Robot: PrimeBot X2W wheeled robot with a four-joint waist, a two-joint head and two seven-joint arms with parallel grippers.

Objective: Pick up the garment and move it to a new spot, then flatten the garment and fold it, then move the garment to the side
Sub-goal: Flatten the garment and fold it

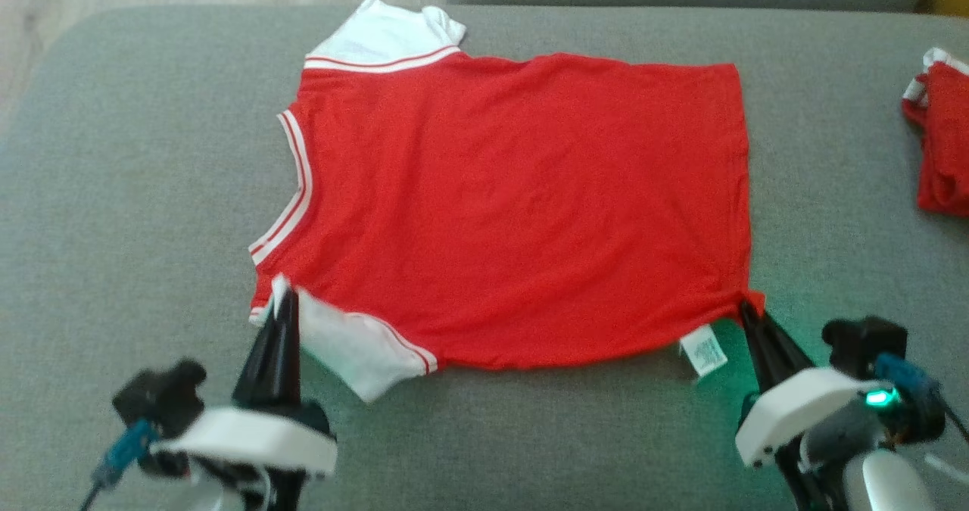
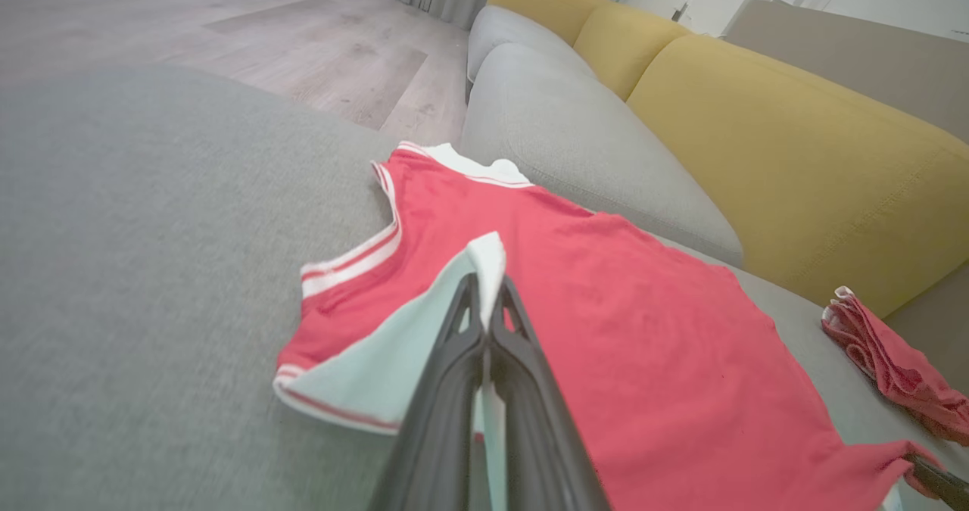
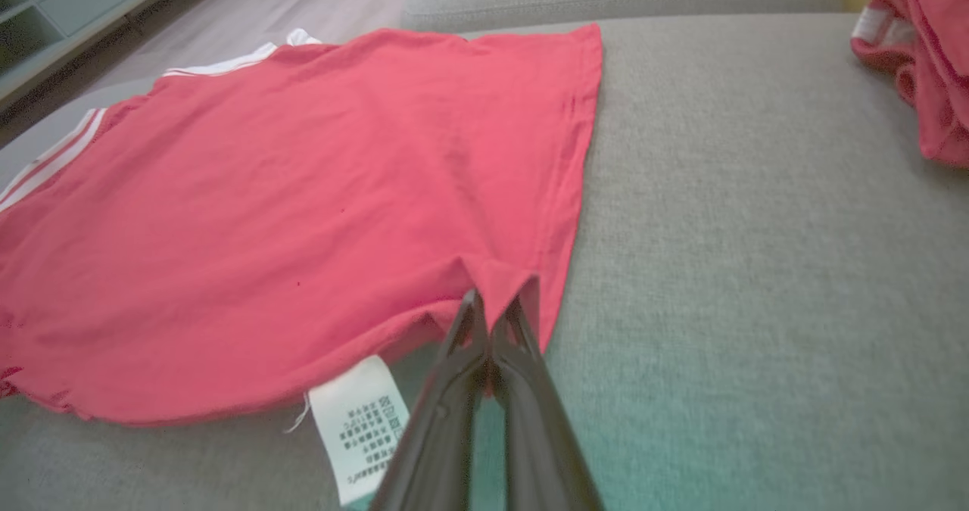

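My left gripper (image 1: pixel 281 299) was pinched fully shut on the white sleeve (image 1: pixel 356 356) of the red garment (image 1: pixel 515 208), and the sleeve's edge stood lifted between my fingertips. My right gripper (image 1: pixel 748 310) was likewise closed tight on the near hem corner. The cloth puckered into a small peak just ahead of its tips, and the care label (image 1: pixel 704 350) lay just to their left. The garment spread out beyond both pairs of fingers, flat on the grey cushion (image 1: pixel 113 193), with its far sleeve and far hem corner well ahead of me.

Judging from that, the move to a new spot and most of the flattening looked done, since the body lay open and nearly free of wrinkles. The fold was not yet made. I took my two holds on the near edge to be its start, ready to carry that edge over toward the far one. Setting the garment aside remained after that. A second red garment (image 1: pixel 942 148) lay bunched well off to the right of my right fingers.
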